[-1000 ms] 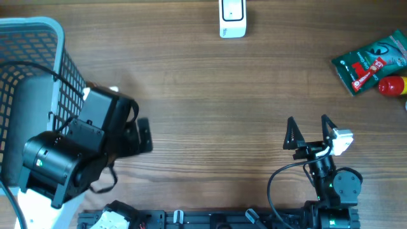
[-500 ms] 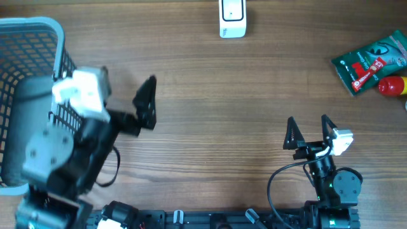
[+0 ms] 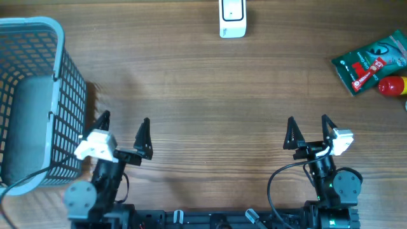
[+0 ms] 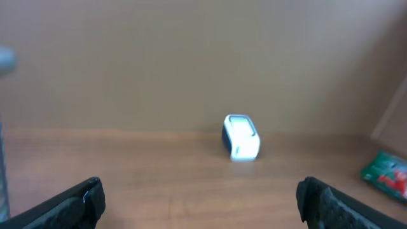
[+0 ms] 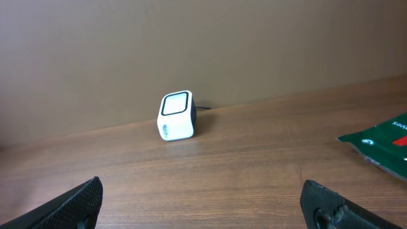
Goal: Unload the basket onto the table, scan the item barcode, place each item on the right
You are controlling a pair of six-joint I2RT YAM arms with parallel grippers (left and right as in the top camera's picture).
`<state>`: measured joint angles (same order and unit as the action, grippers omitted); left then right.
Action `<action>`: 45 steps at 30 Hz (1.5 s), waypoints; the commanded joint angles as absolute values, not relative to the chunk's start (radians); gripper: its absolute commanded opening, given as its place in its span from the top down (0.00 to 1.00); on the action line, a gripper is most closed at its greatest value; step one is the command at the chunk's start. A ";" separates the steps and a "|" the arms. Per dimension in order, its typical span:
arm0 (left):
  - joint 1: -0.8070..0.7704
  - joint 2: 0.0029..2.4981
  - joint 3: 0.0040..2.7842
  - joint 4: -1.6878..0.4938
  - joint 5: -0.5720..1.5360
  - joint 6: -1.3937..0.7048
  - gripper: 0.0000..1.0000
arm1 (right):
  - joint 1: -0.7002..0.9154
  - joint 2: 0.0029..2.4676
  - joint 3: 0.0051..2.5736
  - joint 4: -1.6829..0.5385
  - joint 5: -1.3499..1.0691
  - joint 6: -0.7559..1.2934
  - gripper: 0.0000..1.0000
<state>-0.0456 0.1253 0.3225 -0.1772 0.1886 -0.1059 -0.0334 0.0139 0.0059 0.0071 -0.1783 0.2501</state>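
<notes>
Brown wooden table (image 3: 210,95) fills the overhead view, with a plain tan wall behind it in both wrist views. A white barcode scanner (image 3: 232,19) stands at the middle of the far edge, its window facing the arms. The green snack packet (image 3: 372,60) lies flat at the far right, well apart from the scanner and from both arms, with a small red-and-yellow item (image 3: 392,86) just beside its near corner. Neither has moved in the last second, nor has the scanner.

What has changed is the left arm. A second ago it was bulked up against the right wall of the grey-blue mesh basket (image 3: 60,57); half a second ago its fingers had swung clear of the wall. Now it is high above the table by the near edge, just right of the basket. The left gripper (image 3: 124,122) points toward the far edge, its jaws spread wide with only bare wood between them. Nothing lies inside the basket.

The right gripper (image 3: 308,122) has not shifted: it is near the front edge, likewise fully spread, holding nothing and aimed at the scanner.
</notes>
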 commanded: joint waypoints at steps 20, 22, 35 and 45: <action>-0.054 0.003 0.037 -0.143 0.017 -0.089 0.00 | -0.025 0.010 0.005 0.012 -0.164 0.263 0.00; -0.054 0.003 0.037 -0.143 0.018 -0.089 0.00 | -0.025 0.010 0.006 0.012 -0.164 0.263 0.00; -0.047 0.003 0.006 -0.076 0.028 -0.089 0.00 | -0.025 0.010 0.005 0.012 -0.164 0.263 0.00; -0.047 0.003 0.006 -0.075 0.028 -0.089 0.00 | -0.025 0.010 0.005 0.012 -0.164 0.263 0.00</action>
